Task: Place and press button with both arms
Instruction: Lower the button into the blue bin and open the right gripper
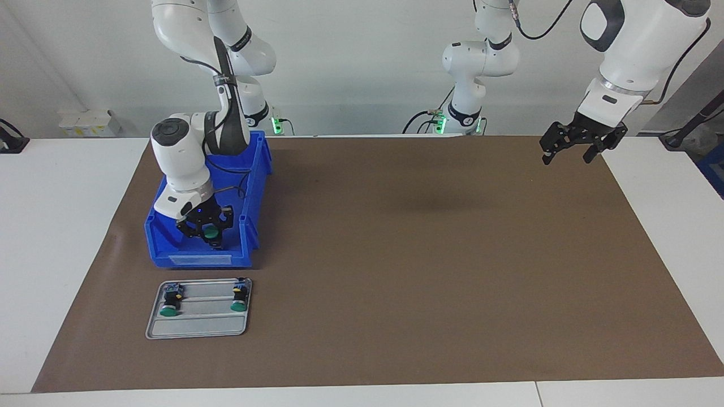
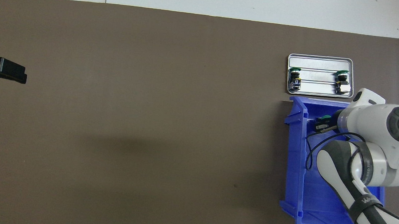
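Button (image 1: 211, 232) sat clenched in right gripper (image 1: 207, 233), inside blue bin (image 1: 257, 169). Pick step, I judged. Two more buttons lay on metal tray (image 1: 198, 329). Left gripper (image 1: 571, 151) waited released over mat. Next I needed lift, carry to tray.

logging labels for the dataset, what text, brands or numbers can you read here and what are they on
Nothing can be read in full.
Right arm's dark strap: pale lettering, too blurred to read.
Blue bin: pale label strip on its front wall, no legible text.
Tray and buttons: no readable text.
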Tool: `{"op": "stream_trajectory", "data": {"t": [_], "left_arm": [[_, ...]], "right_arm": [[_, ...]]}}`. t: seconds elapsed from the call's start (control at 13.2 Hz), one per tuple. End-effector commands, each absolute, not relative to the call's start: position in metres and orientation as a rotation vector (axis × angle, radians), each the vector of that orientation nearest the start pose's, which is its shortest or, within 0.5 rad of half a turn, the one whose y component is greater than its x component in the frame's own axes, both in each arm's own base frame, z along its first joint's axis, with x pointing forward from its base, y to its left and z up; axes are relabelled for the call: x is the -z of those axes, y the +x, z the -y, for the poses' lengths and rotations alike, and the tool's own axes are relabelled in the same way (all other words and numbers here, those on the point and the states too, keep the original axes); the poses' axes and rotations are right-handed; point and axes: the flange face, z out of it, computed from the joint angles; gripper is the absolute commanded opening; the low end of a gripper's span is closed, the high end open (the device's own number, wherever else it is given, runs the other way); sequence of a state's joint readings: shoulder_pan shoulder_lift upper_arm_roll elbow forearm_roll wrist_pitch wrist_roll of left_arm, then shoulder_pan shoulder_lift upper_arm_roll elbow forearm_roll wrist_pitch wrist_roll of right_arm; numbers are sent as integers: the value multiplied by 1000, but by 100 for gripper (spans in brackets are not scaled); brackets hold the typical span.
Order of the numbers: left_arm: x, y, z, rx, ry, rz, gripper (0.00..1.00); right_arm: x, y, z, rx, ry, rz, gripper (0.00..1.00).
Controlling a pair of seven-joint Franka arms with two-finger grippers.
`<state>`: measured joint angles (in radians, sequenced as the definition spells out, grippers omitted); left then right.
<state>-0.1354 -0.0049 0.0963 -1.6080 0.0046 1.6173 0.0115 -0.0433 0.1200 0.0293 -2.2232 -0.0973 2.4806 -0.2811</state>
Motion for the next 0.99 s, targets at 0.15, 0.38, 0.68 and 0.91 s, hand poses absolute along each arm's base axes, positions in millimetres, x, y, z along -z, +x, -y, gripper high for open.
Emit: {"op": "stream_trajectory", "data": {"t": [0.15,0.38,0.68,0.91], "left_arm": [[-615,548,18,17,-3149,-77,100],[-615,548,18,19,-3149,-77,100],[-615,548,18,17,-3149,-77,100],[-615,548,18,19,-3149,-77,100]], "right_arm": [[-331,550,17,213,-3160,537,63],[-336,553,18,222,-3168,473,79],[-375,565,7,187,-3191,203,94],[-430,567,5,228,-3163,26,97]]}}
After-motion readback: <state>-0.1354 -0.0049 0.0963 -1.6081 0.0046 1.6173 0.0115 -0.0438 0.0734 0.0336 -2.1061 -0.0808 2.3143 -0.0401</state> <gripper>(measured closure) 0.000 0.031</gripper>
